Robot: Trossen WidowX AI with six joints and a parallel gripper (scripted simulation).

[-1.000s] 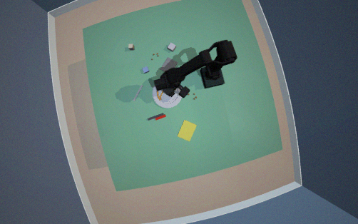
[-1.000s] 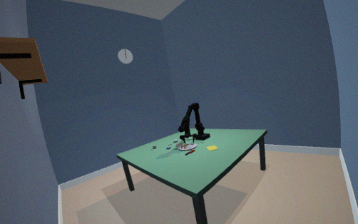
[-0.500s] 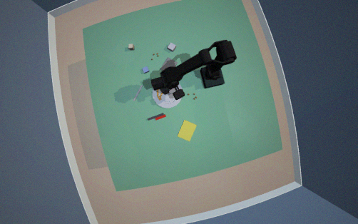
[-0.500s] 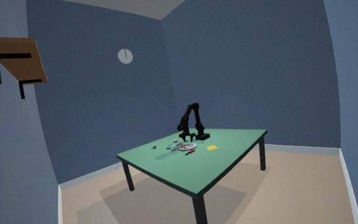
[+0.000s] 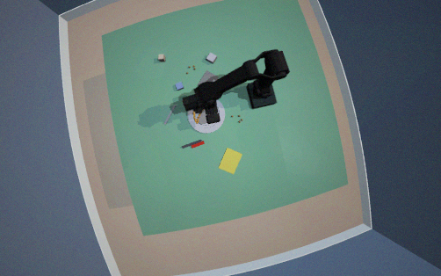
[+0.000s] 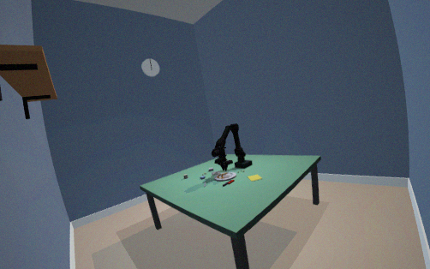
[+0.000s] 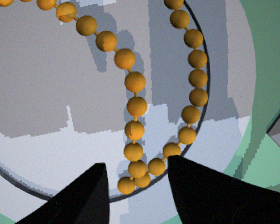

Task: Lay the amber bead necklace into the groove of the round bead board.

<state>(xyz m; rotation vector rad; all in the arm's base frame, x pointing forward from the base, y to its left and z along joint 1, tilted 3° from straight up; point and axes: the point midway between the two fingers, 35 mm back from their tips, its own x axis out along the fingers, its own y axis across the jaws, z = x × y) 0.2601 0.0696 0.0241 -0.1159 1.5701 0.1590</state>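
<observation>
The round bead board (image 5: 206, 130) (image 7: 241, 75) is pale, with a dark circular groove line (image 7: 209, 75). The amber necklace (image 5: 196, 118) (image 7: 136, 106) lies on it. In the wrist view one strand runs close along the inner side of the groove line at the right. The other curves across the board's inside, away from the line. The two strands meet in a narrow bend of bunched beads at the bottom. My gripper (image 7: 138, 169) (image 6: 225, 170) is partly open. Its fingertips stand apart on either side of the bend, and no bead looks pinched. In the top view the arm hides part of the board.
A yellow sheet (image 5: 230, 161) (image 6: 254, 177) and a red and dark tool (image 5: 198, 144) lie near the board. A blue block (image 5: 179, 86), a white block (image 5: 211, 57) and a tan block (image 5: 162, 57) stand beyond it. A thin grey stick (image 5: 169, 116) lies left of the board.
</observation>
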